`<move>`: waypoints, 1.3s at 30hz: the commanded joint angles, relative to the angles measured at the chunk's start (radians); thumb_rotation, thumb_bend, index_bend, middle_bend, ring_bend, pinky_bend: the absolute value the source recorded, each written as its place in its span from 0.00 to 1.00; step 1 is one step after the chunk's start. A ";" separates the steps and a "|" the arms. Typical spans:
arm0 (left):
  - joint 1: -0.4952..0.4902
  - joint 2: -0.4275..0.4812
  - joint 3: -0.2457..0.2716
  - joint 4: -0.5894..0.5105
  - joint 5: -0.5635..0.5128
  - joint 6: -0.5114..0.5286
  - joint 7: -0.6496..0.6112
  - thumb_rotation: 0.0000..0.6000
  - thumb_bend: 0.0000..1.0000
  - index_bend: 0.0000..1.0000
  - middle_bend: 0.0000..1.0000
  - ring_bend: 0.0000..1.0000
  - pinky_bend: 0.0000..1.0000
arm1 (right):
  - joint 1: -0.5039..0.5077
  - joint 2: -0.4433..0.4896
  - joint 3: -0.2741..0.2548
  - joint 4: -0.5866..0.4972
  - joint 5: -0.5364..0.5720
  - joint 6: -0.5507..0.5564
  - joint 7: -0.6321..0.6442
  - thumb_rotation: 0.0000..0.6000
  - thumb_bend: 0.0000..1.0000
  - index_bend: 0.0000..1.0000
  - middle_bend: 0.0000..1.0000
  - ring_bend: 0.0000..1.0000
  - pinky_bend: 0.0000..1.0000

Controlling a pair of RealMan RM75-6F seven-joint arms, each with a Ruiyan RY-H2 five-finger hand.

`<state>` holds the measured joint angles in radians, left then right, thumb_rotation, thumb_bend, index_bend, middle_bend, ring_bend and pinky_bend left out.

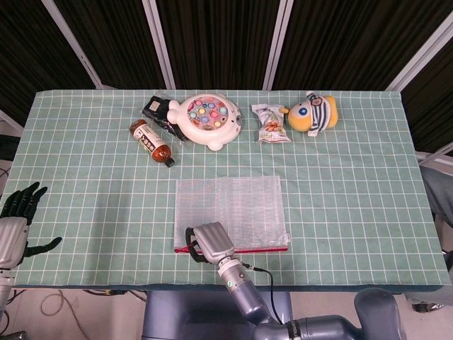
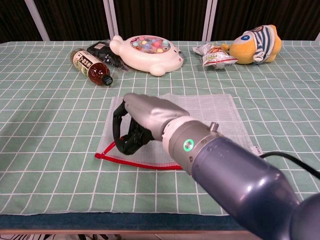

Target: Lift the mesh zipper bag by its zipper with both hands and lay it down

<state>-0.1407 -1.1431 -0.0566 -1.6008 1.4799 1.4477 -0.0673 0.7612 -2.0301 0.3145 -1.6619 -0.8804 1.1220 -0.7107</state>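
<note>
The right hand [image 2: 137, 122] curls its black fingers [image 2: 125, 135] around the red pull loop at the zipper's end on the clear mesh zipper bag [image 1: 230, 209], near the table's front edge [image 1: 127, 286]. The left hand [image 1: 18, 223] is held open over the table's left end, holding nothing. The brown bottle's [image 2: 91, 67] label is unreadable.
</note>
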 commanded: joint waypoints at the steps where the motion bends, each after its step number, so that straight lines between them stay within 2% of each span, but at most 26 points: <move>1: 0.000 0.006 -0.002 -0.015 0.000 0.003 0.020 1.00 0.05 0.02 0.00 0.00 0.00 | 0.011 0.049 0.041 -0.046 0.013 0.014 -0.023 1.00 0.57 0.59 1.00 1.00 1.00; 11: -0.037 0.035 -0.036 -0.120 -0.014 -0.021 0.100 1.00 0.07 0.05 0.00 0.00 0.00 | 0.061 0.163 0.162 -0.130 0.078 0.021 -0.051 1.00 0.57 0.60 1.00 1.00 1.00; 17: -0.100 0.064 -0.091 -0.189 -0.045 -0.073 0.148 1.00 0.11 0.12 0.00 0.00 0.00 | 0.105 0.218 0.214 -0.168 0.135 0.020 -0.066 1.00 0.57 0.60 1.00 1.00 1.00; 24: -0.207 0.124 -0.157 -0.242 -0.087 -0.198 0.166 1.00 0.16 0.25 0.01 0.00 0.00 | 0.143 0.254 0.229 -0.196 0.185 0.026 -0.064 1.00 0.57 0.60 1.00 1.00 1.00; 31: -0.336 0.179 -0.200 -0.261 -0.119 -0.374 0.170 1.00 0.19 0.37 0.08 0.00 0.00 | 0.174 0.270 0.219 -0.221 0.212 0.047 -0.053 1.00 0.57 0.60 1.00 1.00 1.00; 39: -0.456 0.176 -0.219 -0.234 -0.153 -0.528 0.144 1.00 0.19 0.39 0.11 0.00 0.00 | 0.202 0.279 0.200 -0.229 0.229 0.071 -0.039 1.00 0.57 0.60 1.00 1.00 1.00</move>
<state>-0.5688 -0.9645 -0.2684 -1.8465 1.3384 0.9491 0.0842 0.9616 -1.7521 0.5154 -1.8902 -0.6522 1.1910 -0.7513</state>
